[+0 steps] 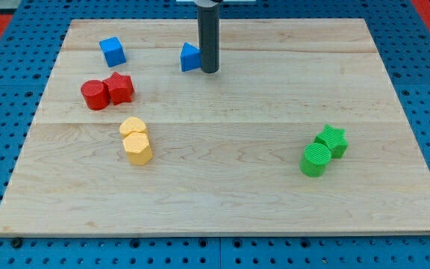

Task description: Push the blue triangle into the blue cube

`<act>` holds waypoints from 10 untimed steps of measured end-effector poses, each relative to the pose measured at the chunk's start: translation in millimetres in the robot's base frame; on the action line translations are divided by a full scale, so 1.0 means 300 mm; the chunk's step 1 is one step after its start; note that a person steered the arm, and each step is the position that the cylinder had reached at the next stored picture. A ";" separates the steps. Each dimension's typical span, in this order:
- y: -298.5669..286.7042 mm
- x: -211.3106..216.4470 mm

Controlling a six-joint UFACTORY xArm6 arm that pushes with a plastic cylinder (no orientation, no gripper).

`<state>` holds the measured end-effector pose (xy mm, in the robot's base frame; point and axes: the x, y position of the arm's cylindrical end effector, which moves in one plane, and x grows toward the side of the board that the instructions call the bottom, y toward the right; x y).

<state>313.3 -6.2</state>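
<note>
One small blue triangle (pixel 190 57), upright, against my tip (pixel 210 71)

My tip (pixel 210 71) is resting on the pale wooden board (pixel 222 194) near the frame's top centre, touching the right side of the small blue triangle block (pixel 190 57). The blue cube block (pixel 113 51) is sitting well apart toward the upper left of the frame.
</note>
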 end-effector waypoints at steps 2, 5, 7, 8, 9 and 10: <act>-0.380 -0.047; 0.523 -0.053; 0.678 0.332; 0.656 0.415; 0.532 0.450; 0.508 0.522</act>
